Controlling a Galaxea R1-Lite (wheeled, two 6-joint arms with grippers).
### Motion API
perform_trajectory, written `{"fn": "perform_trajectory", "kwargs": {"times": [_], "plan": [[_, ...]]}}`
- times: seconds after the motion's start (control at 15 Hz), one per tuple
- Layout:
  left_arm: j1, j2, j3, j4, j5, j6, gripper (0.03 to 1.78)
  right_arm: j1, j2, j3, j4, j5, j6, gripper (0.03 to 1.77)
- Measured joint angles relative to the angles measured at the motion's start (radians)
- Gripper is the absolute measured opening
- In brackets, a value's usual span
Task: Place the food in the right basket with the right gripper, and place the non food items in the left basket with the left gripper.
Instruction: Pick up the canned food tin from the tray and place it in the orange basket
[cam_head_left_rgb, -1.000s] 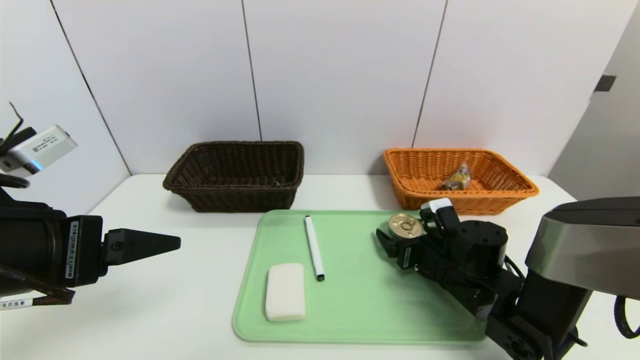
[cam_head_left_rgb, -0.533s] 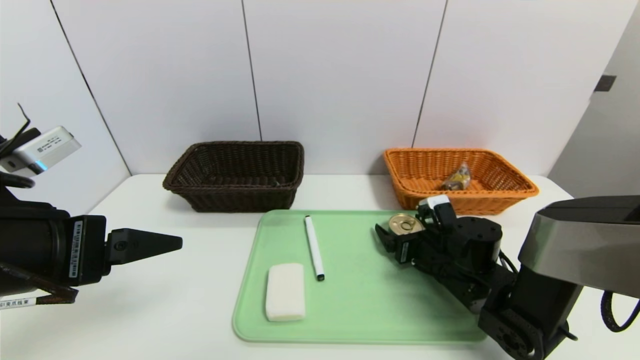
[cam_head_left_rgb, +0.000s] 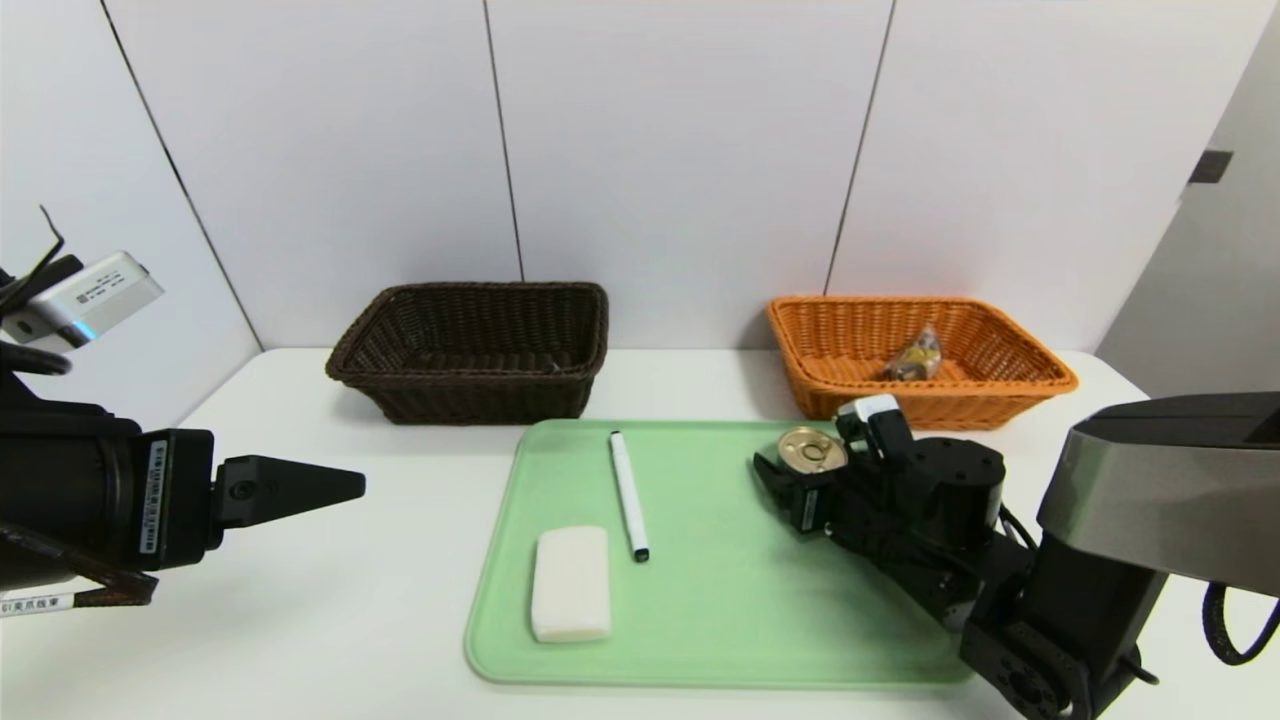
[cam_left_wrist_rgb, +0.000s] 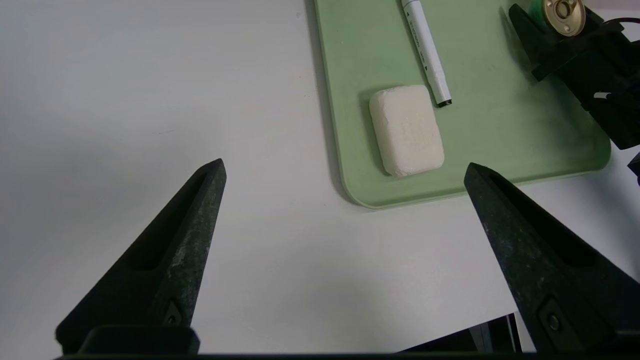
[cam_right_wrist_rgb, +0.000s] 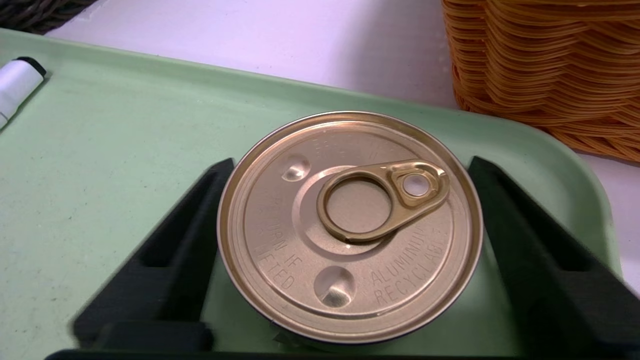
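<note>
Setting: white table (cam_head_left_rgb: 330, 620) against pale wall panels; green tray (cam_head_left_rgb: 720, 620) served as landmark for everything below.
Tin: small round tin (cam_head_left_rgb: 812, 450) with gold pull-tab lid stood upright on the tray's far right corner.
Right basket: orange wicker basket (cam_head_left_rgb: 1040, 378) sat just beyond that same corner, a wrapped snack packet (cam_head_left_rgb: 915, 358) already inside.
Key relation: tin lay directly between the right gripper's (cam_right_wrist_rgb: 345, 250) two black fingers (cam_right_wrist_rgb: 170, 270), gripper near level over the tray's right side; basket lay onward, past the tin.
Right gripper state: jaws flanked the tin closely on both sides, partly closed; firm contact could not be confirmed, tin not lifted.
Left gripper: left gripper (cam_left_wrist_rgb: 345, 250) hung spread wide and empty, off the tray's left edge.
Non-food: white block (cam_head_left_rgb: 570, 583) and marker (cam_head_left_rgb: 629, 495) rested on the tray's left half.
Left basket: dark brown basket (cam_head_left_rgb: 470, 400) stood beyond the tray's far left corner.
Judgement: right arm was plainly nearer; squeeze, then lift, appeared due.
</note>
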Motion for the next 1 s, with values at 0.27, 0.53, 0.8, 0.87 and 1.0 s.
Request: {"fn": "perform_trajectory", "kwargs": {"times": [0.27, 0.53, 0.8, 0.87, 1.0], "plan": [[0.0, -0.003, 0.0, 0.001, 0.001, 0.0, 1.69, 0.0, -0.003, 0.001, 0.0, -0.001, 0.0, 1.05], [0.0, -0.007, 0.001, 0.006, 0.001, 0.0, 1.69, 0.013, -0.029, 0.016, 0.002, -0.001, -0.001, 1.04], [0.001, -0.011, 0.001, 0.008, 0.003, 0.0, 1.69, 0.053, -0.122, 0.06, 0.0, -0.002, 0.001, 1.04], [0.001, -0.012, 0.001, 0.008, 0.004, -0.001, 1.69, 0.069, -0.156, 0.076, 0.0, -0.002, 0.001, 1.04], [0.001, -0.012, 0.001, 0.007, 0.004, 0.0, 1.69, 0.134, -0.229, 0.132, 0.0, 0.0, 0.003, 1.04]]}}
